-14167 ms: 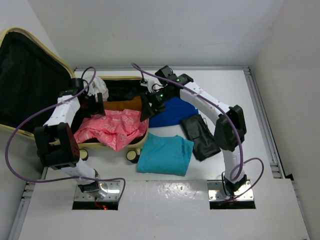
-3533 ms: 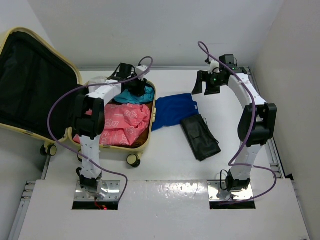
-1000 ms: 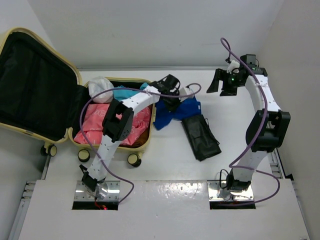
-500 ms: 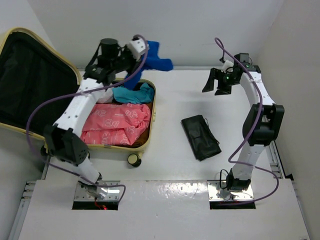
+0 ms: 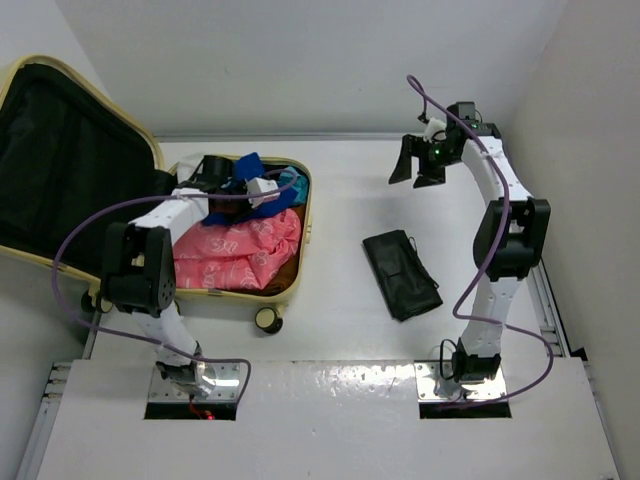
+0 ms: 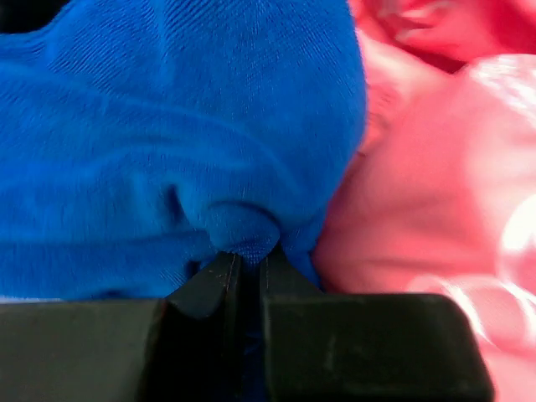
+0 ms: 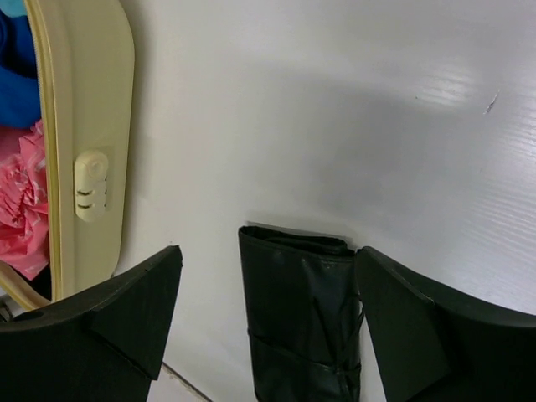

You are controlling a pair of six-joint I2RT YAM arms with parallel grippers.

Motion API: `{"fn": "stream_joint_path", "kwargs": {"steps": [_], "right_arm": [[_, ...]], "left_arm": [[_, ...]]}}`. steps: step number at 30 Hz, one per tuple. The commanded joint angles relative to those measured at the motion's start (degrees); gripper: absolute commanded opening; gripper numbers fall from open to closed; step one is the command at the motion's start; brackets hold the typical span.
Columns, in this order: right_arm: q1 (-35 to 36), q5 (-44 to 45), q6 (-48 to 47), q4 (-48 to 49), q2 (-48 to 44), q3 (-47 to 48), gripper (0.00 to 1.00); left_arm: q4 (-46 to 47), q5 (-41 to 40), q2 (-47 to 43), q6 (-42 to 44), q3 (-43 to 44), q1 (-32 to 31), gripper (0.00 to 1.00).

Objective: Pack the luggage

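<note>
luggage (image 5: 305, 215): lies open at the left edge of the table (image 5: 330, 390). Base flat on the surface. Lid (image 5: 60, 170) swung up and out past the left edge, black lining facing the camera. One wheel (image 5: 264, 319) shows at the near right corner of the base. The right wrist view catches the cream rim (image 7: 92, 126) with its lock block.
contents: a pink garment (image 5: 235, 245) fills the near and middle part of the base. A teal cloth (image 5: 290, 183) is bunched in the far right corner. A blue cloth (image 5: 246, 165) is heaped at the far end, over the pink garment.
left gripper (image 5: 243, 183): down inside the base at its far end. In the wrist view (image 6: 249, 255) the jaws are all but closed, pinching a fold of the blue cloth (image 6: 167, 126). The pink garment (image 6: 419, 184) lies directly to the right of that fold, touching it.
right gripper (image 5: 418, 165): raised over the far right part of the table, well apart from the luggage. Jaws spread wide (image 7: 264, 251), nothing between them; both fingers (image 7: 126, 310) clear of any object.
pouch (image 5: 400, 273): black, long and flat, on the bare table right of the luggage, about midway between the near and far edges. Not touching the luggage. In the right wrist view (image 7: 301, 335) its far end sits framed between the spread fingers, on the surface below them.
arms: left arm bends over the near left corner of the luggage. Right arm stands tall along the right edge.
</note>
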Motion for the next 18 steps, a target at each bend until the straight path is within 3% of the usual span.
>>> {"fn": "stream_joint_path", "kwargs": {"steps": [1,4,5,7,12,14,18], "right_arm": [[0.1,0.0,-2.5,-1.5,-0.1,2.3,0.83],[0.1,0.9,-3.8,-2.4,-1.4,0.1,0.83],[0.1,1.7,-4.7,-2.8,-1.9,-0.9,0.83],[0.1,2.2,-5.9,-3.1,-3.7,-4.1,0.83],[0.1,2.6,-6.9,-2.7,-7.1,-8.6,0.83],[0.1,2.7,-7.0,-2.4,-7.6,-9.4,0.83],[0.1,2.9,-7.0,-2.8,-7.3,-8.9,0.83]], "left_arm": [[0.4,-2.5,5.0,5.4,3.0,0.0,0.05],[-2.6,-1.3,6.6,8.2,4.2,-0.6,0.04],[-5.4,0.3,6.6,15.4,4.2,-0.6,0.04],[-10.7,3.8,4.3,21.4,1.1,-1.2,0.01],[-11.8,8.3,-5.3,34.6,-7.8,-1.2,0.0],[-11.8,9.8,-7.9,36.1,-9.0,-1.2,0.01],[-11.8,15.6,-10.1,33.8,-4.8,0.5,0.32]]}}
